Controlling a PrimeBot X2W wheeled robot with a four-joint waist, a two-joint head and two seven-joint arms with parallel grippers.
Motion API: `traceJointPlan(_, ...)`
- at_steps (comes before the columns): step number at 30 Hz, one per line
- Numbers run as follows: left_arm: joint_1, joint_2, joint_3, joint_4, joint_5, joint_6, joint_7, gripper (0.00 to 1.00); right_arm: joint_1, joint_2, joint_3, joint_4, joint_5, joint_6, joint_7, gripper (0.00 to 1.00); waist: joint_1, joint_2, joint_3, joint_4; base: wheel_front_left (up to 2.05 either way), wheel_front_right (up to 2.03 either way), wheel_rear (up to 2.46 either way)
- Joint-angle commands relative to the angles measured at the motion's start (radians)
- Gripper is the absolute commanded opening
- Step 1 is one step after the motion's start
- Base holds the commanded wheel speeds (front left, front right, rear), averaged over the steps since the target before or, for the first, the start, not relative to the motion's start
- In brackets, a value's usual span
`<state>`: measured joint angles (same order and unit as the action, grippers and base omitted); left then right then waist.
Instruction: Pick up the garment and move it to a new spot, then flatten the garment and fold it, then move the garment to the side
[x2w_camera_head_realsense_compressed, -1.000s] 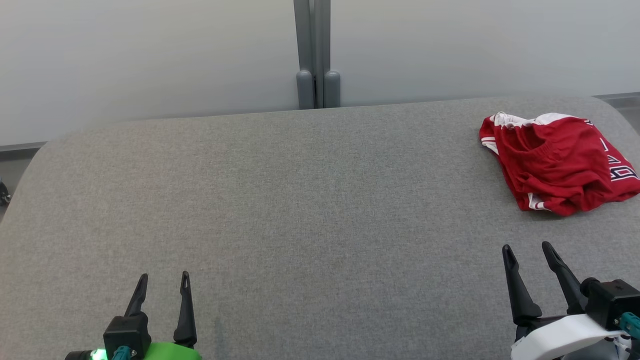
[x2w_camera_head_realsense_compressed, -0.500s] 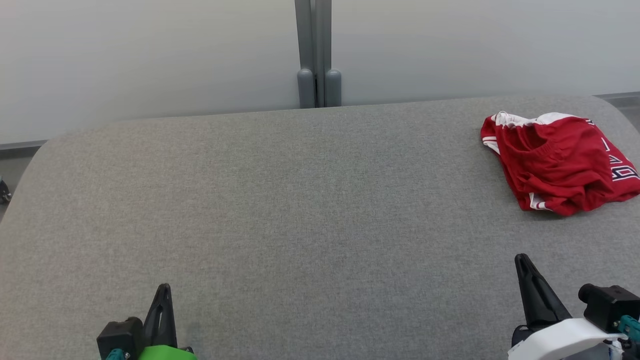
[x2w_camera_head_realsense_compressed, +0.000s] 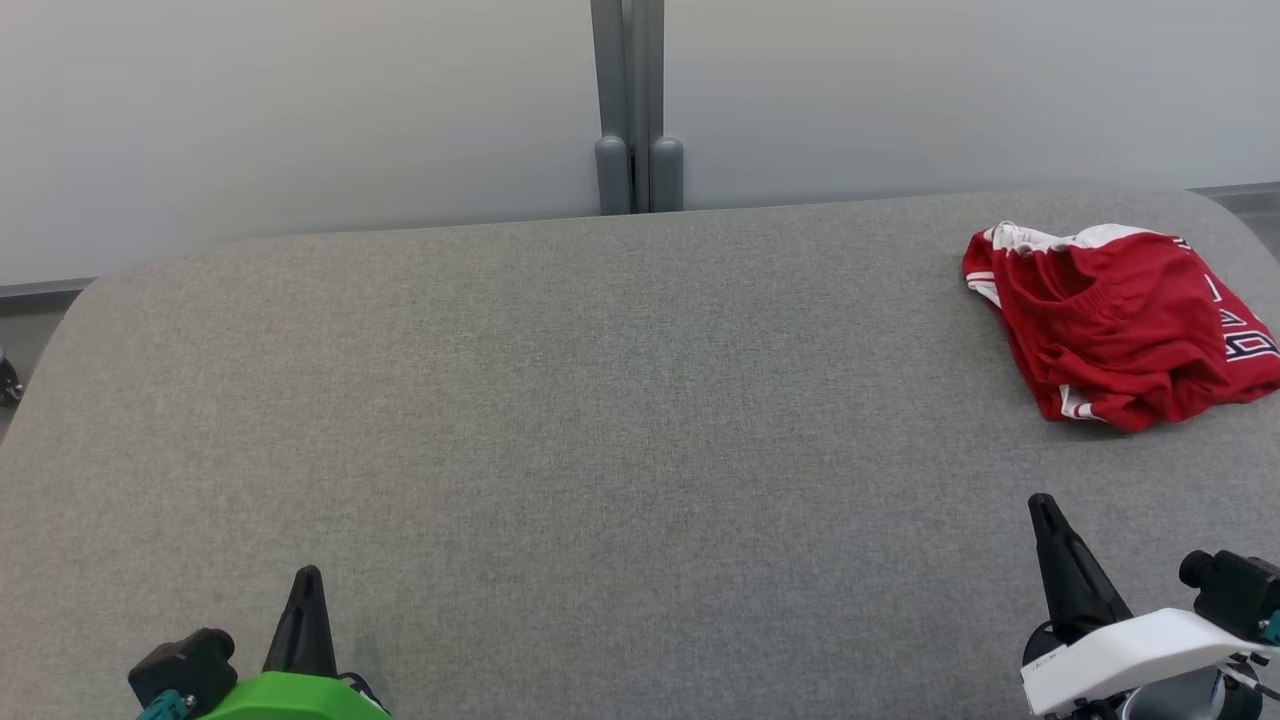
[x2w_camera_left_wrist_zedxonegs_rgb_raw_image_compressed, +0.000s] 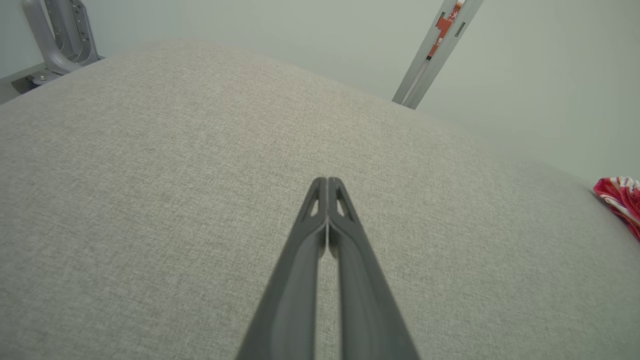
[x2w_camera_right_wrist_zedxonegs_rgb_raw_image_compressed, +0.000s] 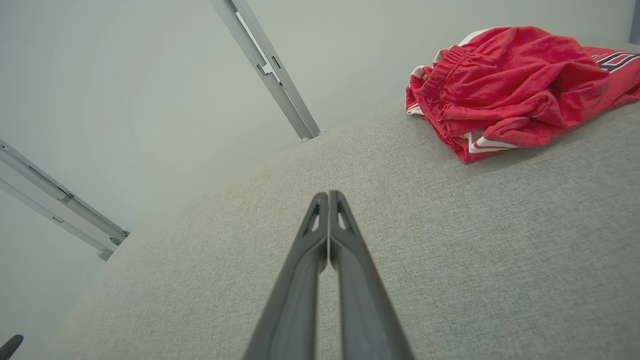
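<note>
Our left gripper (x2w_camera_head_realsense_compressed: 306, 585) and right gripper (x2w_camera_head_realsense_compressed: 1043, 508), spread a second ago, are now both pressed together on nothing above the grey desk (x2w_camera_head_realsense_compressed: 600, 400). The crumpled red garment (x2w_camera_head_realsense_compressed: 1110, 320) lies unmoved at the desk's far right, beyond our right gripper.

Red garment on grey woven cloth
The garment (x2w_camera_head_realsense_compressed: 1120, 325) is bright red with white trim, striped hems and dark lettering edged in white; the table (x2w_camera_head_realsense_compressed: 600, 400) wears a speckled light-grey weave; the wall (x2w_camera_head_realsense_compressed: 300, 120) is pale grey-white, its post (x2w_camera_head_realsense_compressed: 638, 100) mid-grey; the left gripper (x2w_camera_head_realsense_compressed: 308, 578) is black on a bright green forearm (x2w_camera_head_realsense_compressed: 290, 698), the right gripper (x2w_camera_head_realsense_compressed: 1042, 503) black on a white forearm (x2w_camera_head_realsense_compressed: 1130, 655)
</note>
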<state>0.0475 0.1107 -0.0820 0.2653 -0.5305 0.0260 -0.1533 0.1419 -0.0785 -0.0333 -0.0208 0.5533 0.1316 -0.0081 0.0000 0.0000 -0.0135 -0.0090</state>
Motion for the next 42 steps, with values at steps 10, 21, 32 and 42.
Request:
traceJointPlan(10, -0.057, -0.007, 0.04, -0.018, -0.195, -0.031, 0.045, 0.0, -0.064, -0.01, -0.006, 0.035, 0.198, 0.0, 0.015, 0.0, 0.0, 0.0, 0.002, 0.001, 0.0, 0.0, 0.0)
traceJointPlan(21, -0.075, -0.015, 0.066, -0.019, -0.34, -0.052, 0.082, 0.0, -0.095, -0.01, -0.01, 0.072, 0.345, -0.001, 0.026, 0.0, 0.0, 0.0, 0.004, 0.002, 0.0, 0.0, 0.0)
traceJointPlan(32, -0.092, -0.023, 0.09, -0.02, -0.472, -0.072, 0.115, 0.0, -0.124, -0.008, -0.016, 0.106, 0.479, -0.001, 0.038, 0.0, 0.0, 0.0, 0.005, 0.003, 0.0, 0.0, 0.0)
traceJointPlan(42, -0.104, -0.03, 0.11, -0.021, -0.582, -0.088, 0.143, 0.0, -0.147, -0.006, -0.022, 0.134, 0.589, -0.001, 0.048, 0.0, 0.0, 0.0, 0.007, 0.004, 0.0, 0.0, 0.0)
